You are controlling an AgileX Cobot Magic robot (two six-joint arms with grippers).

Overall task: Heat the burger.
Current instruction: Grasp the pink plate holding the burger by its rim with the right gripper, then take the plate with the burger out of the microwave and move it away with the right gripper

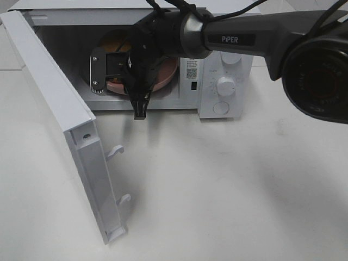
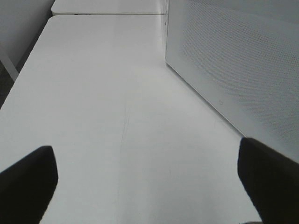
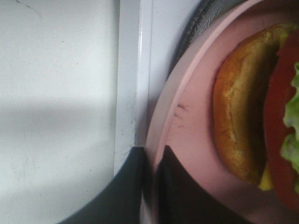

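Burger (image 3: 247, 107) on pink plate (image 3: 191, 140) is inside the microwave (image 1: 225, 70), door (image 1: 49, 109) open. Right claw (image 3: 152, 156) clamped on plate rim; left claw (image 2: 149, 172) apart over tabletop (image 2: 117, 93). To do: release, shut door, start.

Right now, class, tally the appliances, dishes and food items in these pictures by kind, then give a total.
microwave: 1
plate: 1
burger: 1
Total: 3
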